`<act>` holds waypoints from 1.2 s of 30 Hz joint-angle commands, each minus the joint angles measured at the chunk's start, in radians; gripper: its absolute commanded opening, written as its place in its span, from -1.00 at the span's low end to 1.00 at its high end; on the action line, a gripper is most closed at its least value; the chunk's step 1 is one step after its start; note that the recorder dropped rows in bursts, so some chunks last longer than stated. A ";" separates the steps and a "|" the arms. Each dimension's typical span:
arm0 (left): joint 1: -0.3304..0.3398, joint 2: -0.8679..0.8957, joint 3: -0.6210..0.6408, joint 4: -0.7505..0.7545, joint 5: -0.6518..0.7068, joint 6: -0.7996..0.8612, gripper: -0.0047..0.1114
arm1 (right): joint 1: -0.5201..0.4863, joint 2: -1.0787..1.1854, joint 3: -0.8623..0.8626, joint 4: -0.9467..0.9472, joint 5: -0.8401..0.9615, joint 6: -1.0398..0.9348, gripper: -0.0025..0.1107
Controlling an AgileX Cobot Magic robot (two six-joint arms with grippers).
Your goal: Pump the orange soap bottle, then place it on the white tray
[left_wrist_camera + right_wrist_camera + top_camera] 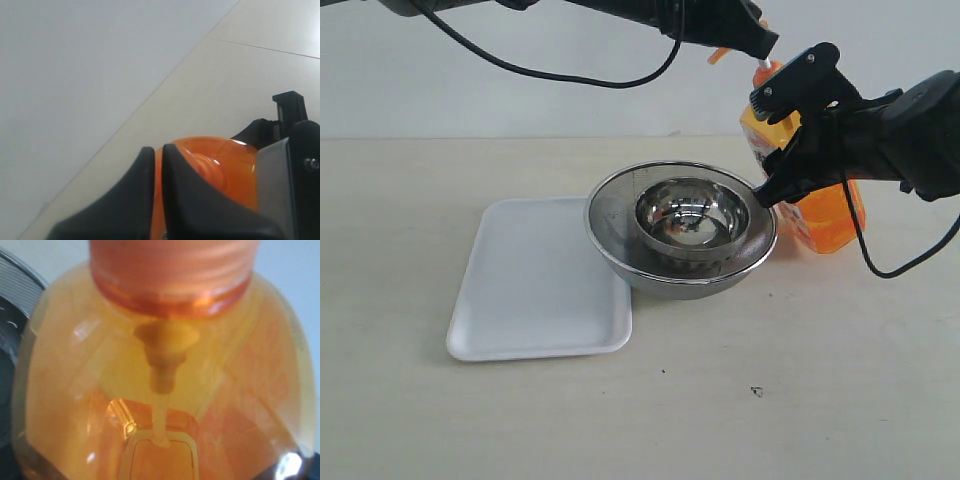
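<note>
The orange soap bottle [835,215] stands tilted at the right of the table, just behind the steel bowls. My right gripper [756,150] is shut on its body, one finger on each side. In the right wrist view the bottle's shoulder and collar [165,340] fill the picture and hide the fingers. My left gripper [760,45] reaches across from the upper left and sits on top of the orange pump head [220,165], its fingers [145,200] shut together. The white tray [520,290] lies flat at the left and holds nothing.
A steel mesh bowl [620,240] with a smaller steel bowl [690,215] inside stands between tray and bottle, overlapping the tray's right edge and touching the bottle's front. Black cables hang from both arms. A pale wall rises behind the table.
</note>
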 commanded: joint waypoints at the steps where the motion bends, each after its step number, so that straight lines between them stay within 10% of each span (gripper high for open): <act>1: -0.015 0.049 0.025 0.026 0.126 -0.009 -0.84 | 0.000 0.003 0.006 0.011 0.063 0.018 -0.96; 36: -0.014 -0.101 0.025 0.077 -0.029 -0.009 -0.84 | 0.000 0.003 0.006 0.011 0.073 0.018 -0.96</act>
